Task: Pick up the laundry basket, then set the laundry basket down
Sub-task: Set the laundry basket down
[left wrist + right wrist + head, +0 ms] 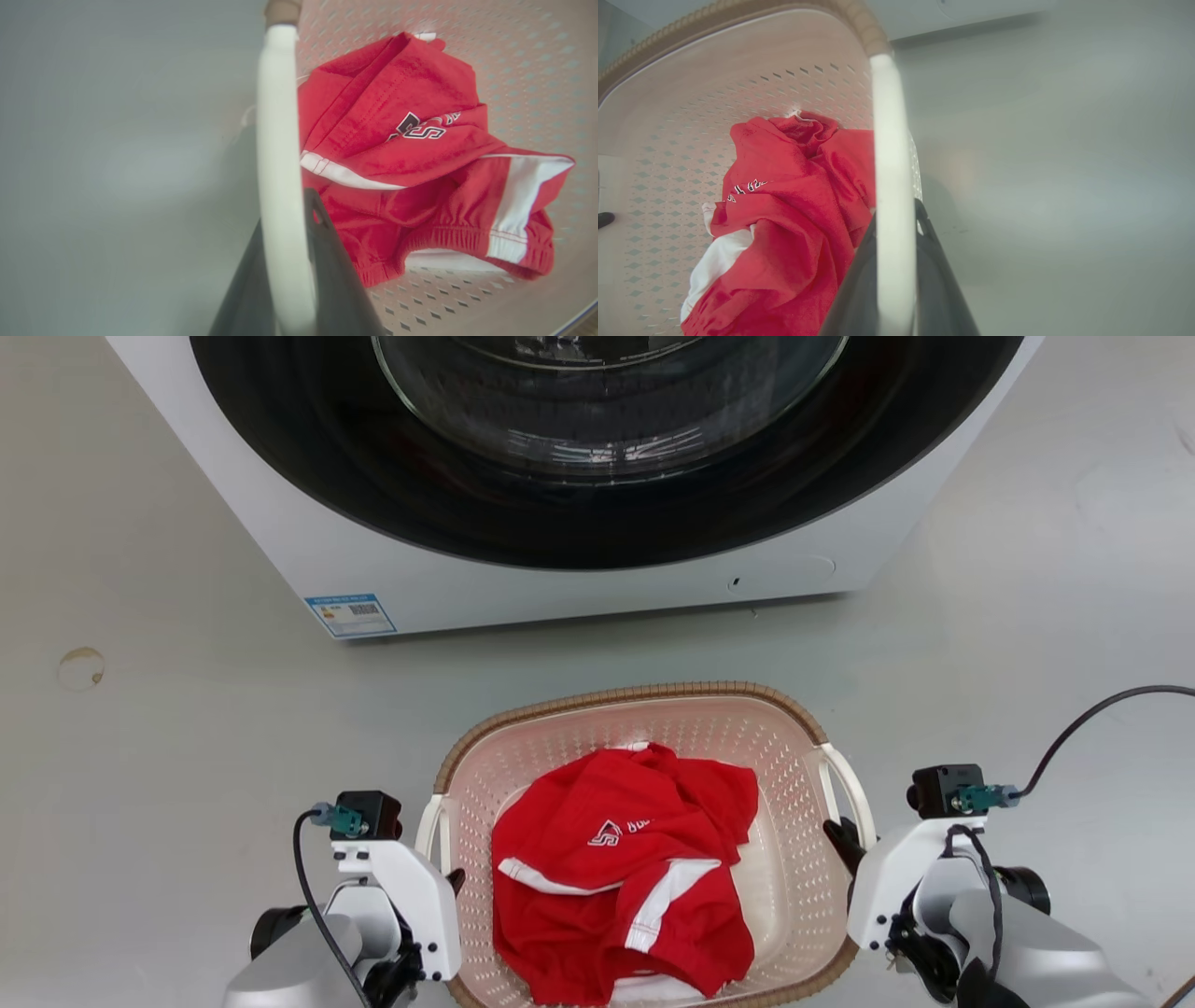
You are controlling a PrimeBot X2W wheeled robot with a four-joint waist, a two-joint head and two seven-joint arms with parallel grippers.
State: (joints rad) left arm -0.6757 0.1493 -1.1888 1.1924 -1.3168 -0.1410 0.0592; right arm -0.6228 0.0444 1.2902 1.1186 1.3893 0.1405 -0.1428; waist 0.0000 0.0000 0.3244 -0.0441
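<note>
The laundry basket (794, 775), pale pinkish-cream with a brown woven rim, sits low in the head view in front of the washer. A red garment with white stripes (621, 868) lies inside it. My left gripper (455, 880) is shut on the basket's white left handle (279, 177), whose bar runs between the dark fingers (336, 280). On the opposite side my right gripper (845, 845) is shut on the white right handle (892, 186), with dark fingers (941, 289) on both sides of the bar.
The white washer (597, 476) with its dark round door stands just behind the basket. Grey floor (168, 728) spreads to both sides, with a small round mark (81, 667) at the left. A black cable (1092, 719) arcs from my right wrist.
</note>
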